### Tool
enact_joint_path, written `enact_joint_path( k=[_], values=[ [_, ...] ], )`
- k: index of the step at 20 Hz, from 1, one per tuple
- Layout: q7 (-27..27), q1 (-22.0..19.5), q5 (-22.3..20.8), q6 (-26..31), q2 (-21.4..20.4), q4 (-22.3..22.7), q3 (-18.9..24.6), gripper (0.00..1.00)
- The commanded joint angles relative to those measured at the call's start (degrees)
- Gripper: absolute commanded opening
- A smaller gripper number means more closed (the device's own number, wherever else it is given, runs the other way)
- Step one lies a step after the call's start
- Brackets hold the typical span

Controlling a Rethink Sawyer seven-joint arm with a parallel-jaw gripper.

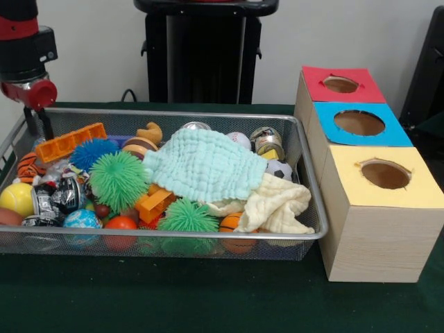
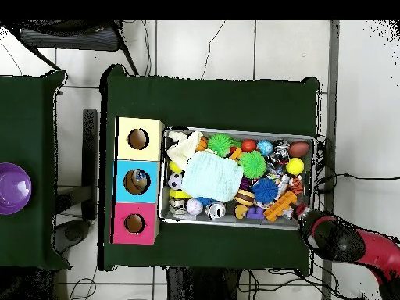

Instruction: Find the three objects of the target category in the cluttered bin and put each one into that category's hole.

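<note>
Red and black, my pincer (image 1: 43, 125) is hanging over the wire bin's (image 1: 305, 149) corner by the orange brick (image 1: 69, 141), its gap hidden from me.

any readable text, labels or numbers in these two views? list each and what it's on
No text can be read in either view.
Black-and-white wrapped balls in the bin: printed pattern, too blurred to tell letters.
Jars at the bin's back: labels too small to read.
Box with red, blue and yellow tops: no markings visible.
</note>
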Motion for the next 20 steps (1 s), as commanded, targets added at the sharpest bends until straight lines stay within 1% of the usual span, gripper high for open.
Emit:
enact_joint_path(
  k=[1,3,7,15,20],
  values=[
    [-20.47,-1.3,-1.8,12.99,-3.81,-0.37,-1.86,1.0],
    [-20.07,-1.63,-2.37,13.03,-3.13,-0.31,-1.65,1.0],
    [-18.51,-2.17,-4.41,10.45,0.33,-1.31,-1.78,1.0],
    [-15.53,-2.28,-7.28,4.24,5.08,-3.2,-2.62,1.0],
    [-11.95,-1.85,-9.05,-1.74,7.37,-4.66,-2.68,1.0]
  ],
)
